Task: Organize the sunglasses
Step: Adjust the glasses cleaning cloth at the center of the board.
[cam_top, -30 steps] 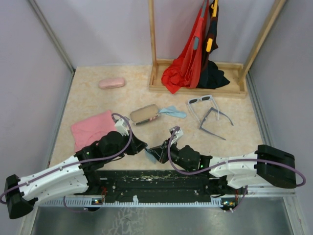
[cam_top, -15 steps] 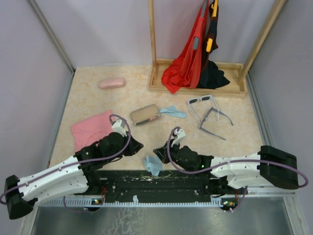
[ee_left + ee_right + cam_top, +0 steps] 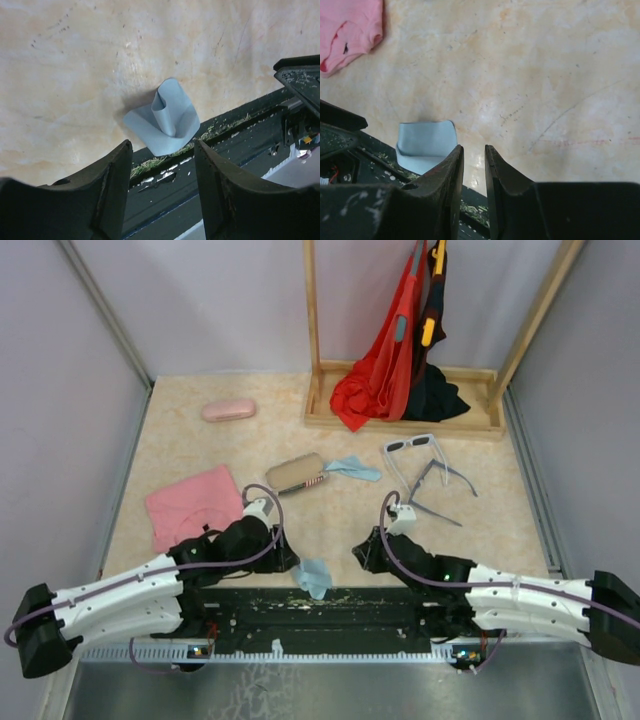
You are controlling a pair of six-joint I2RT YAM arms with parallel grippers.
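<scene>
Sunglasses (image 3: 410,444) well beyond right gripper (image 3: 360,553) (fingers (image 3: 445,190) slightly apart), untouched

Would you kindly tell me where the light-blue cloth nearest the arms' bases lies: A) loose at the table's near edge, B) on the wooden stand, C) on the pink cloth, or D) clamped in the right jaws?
A: the light-blue cloth lies loose at the near edge of the table, partly over the black rail, with no jaws on it.
</scene>
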